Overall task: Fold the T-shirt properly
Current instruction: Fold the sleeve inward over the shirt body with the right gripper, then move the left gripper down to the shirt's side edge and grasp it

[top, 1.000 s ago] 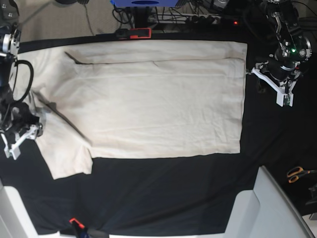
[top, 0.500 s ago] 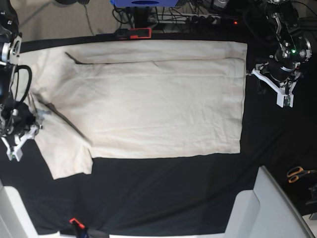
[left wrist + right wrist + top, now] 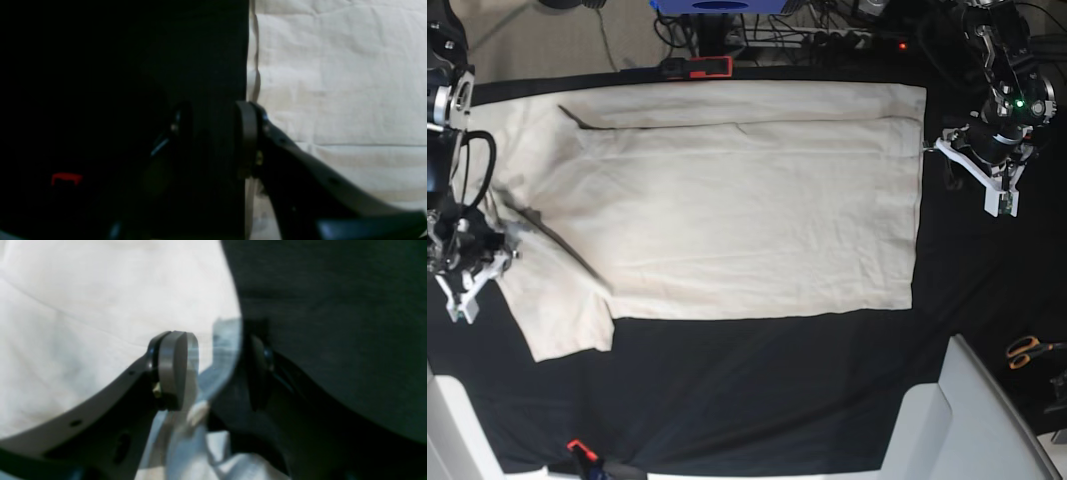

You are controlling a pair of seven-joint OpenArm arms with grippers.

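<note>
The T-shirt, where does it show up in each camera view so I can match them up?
Base: the T-shirt lies spread across the middle of the black tablecloth.
Left wrist: it fills the right half, straight edge vertical.
Right wrist: it fills the upper left.
Shared landmark: the shirt's edge against the tablecloth.

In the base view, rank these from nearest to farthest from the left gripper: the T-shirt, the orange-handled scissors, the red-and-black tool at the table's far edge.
From the left gripper:
1. T-shirt, hem edge right beside it.
2. Orange-handled scissors, toward the near right corner.
3. Red-and-black tool, far edge, well across.
</note>
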